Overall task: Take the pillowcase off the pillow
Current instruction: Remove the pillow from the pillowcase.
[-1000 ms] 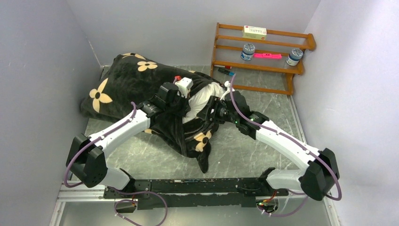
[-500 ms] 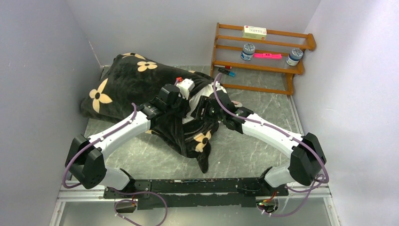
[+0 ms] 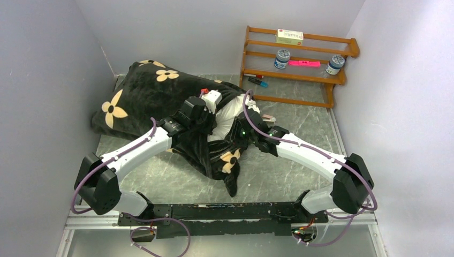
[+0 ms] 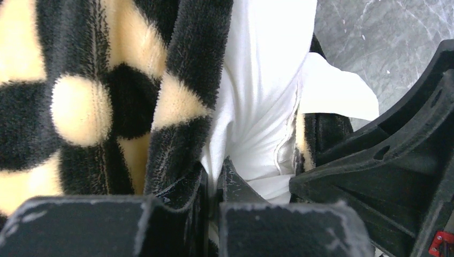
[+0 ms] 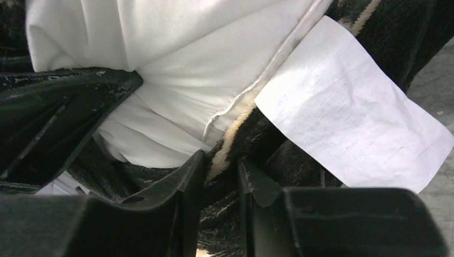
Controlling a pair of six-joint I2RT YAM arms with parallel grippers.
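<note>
Pillowcase (image 5: 278, 155) hem, black plush with a cream stripe, lies between the closing fingers of the right gripper (image 5: 220, 168). Its jaws stand close together, still slightly apart and closing. Just above those fingers the pillow (image 5: 176, 48) bulges white, its piped seam running toward the upper right of the right wrist view. A white paper-like label (image 5: 353, 118) lies over the black plush at right.

The left gripper (image 4: 214, 179) is fully closed. White pillow fabric runs down into the slit between its fingers, and the pillowcase's plush edge rests against the left-hand finger. Whether any plush is caught in that pinch cannot be told.

Seen from above, both grippers meet at the centre of the frame over the exposed white end of the pillow. The pillowcase covers the rest, stretching to the upper left against the wall, with a loose fold trailing toward lower centre. All lies on a grey marbled table (image 3: 300, 123). A wooden rack (image 3: 300, 59) stands at upper right.
</note>
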